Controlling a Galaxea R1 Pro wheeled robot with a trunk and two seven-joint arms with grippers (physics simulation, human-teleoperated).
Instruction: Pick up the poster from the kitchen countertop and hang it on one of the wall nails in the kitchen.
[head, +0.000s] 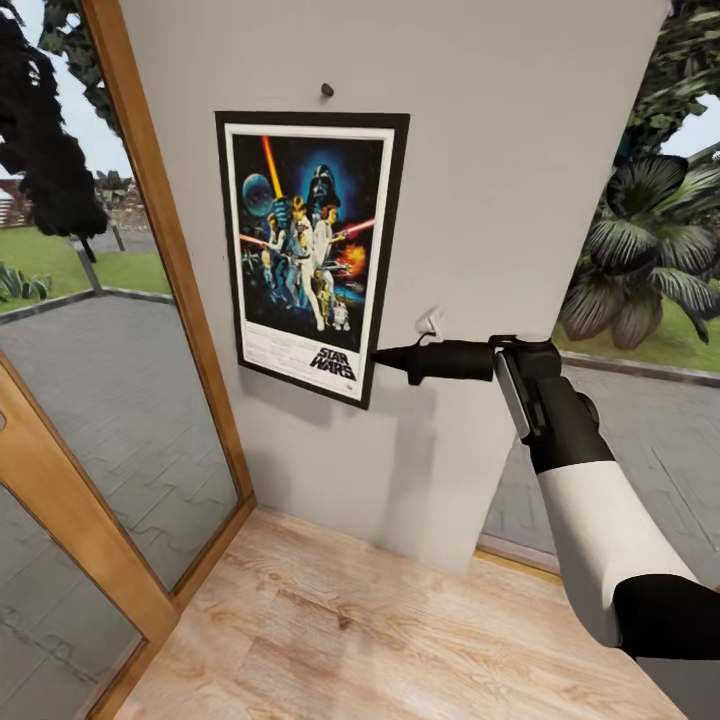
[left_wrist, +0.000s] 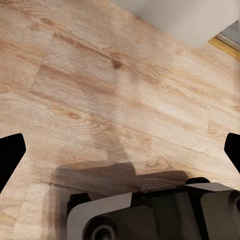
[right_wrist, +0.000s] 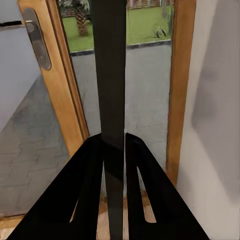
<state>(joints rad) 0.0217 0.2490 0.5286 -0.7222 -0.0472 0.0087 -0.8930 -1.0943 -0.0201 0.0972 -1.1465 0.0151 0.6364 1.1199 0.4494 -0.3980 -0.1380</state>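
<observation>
The Star Wars poster (head: 308, 245) is held out in front of the grey wall (head: 500, 150), slightly tilted. A dark wall nail (head: 327, 90) sticks out just above its top edge. My right gripper (head: 381, 357) is shut on the poster's lower right edge. In the right wrist view the poster (right_wrist: 111, 65) shows edge-on as a black strip pinched between the fingers (right_wrist: 87, 170) of the right gripper (right_wrist: 114, 139). My left gripper (left_wrist: 120, 150) is open above the wooden floor, holding nothing. The kitchen countertop is out of view.
A small white hook (head: 430, 321) sits on the wall right of the poster, above my right gripper. A wooden-framed glass door (head: 150, 300) stands at the left, with its handle (right_wrist: 37, 37) seen in the right wrist view. Light wood floor (head: 380, 630) lies below.
</observation>
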